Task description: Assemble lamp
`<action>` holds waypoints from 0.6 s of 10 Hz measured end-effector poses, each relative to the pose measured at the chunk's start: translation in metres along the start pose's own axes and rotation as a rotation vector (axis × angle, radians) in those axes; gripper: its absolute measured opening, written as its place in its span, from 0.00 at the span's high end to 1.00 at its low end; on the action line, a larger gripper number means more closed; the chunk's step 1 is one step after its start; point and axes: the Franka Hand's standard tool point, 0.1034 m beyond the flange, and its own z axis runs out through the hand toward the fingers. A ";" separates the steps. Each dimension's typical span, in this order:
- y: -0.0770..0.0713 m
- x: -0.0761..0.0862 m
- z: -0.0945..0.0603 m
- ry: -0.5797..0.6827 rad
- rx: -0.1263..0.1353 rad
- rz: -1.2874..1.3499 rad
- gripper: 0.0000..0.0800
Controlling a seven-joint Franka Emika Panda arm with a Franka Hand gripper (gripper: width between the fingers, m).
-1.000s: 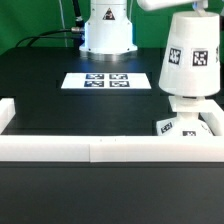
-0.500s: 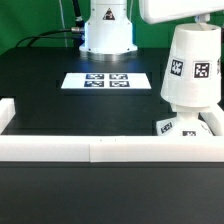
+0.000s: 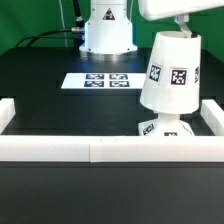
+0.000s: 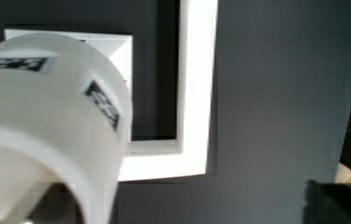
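Note:
The white cone-shaped shade (image 3: 170,72) rests tilted on the bulb at the exterior view's right, its wide end down. My gripper (image 3: 183,22) is letting go of its narrow top end, and the fingers themselves are mostly hidden. Just under the shade's rim, the round bulb (image 3: 171,127) stands on the flat square base (image 3: 149,127), whose tags show. In the wrist view the shade (image 4: 56,120) fills the near side and hides the bulb. A corner of the base (image 4: 122,48) shows beyond it.
A white fence wall (image 3: 90,148) runs along the table's front and up both sides, close to the base. It also shows in the wrist view (image 4: 198,80). The marker board (image 3: 104,79) lies mid-table before the robot's white pedestal (image 3: 107,30).
The shade has swung toward the exterior view's left and tilted more, and now rests on the bulb and base. The base and bulb have moved left with it.

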 end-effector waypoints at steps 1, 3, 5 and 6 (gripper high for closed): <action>0.000 -0.002 -0.004 0.003 0.000 0.000 0.16; -0.006 -0.007 -0.017 -0.010 -0.002 0.018 0.13; -0.015 -0.011 -0.031 -0.004 0.001 0.077 0.13; -0.020 -0.016 -0.033 -0.004 0.001 0.116 0.13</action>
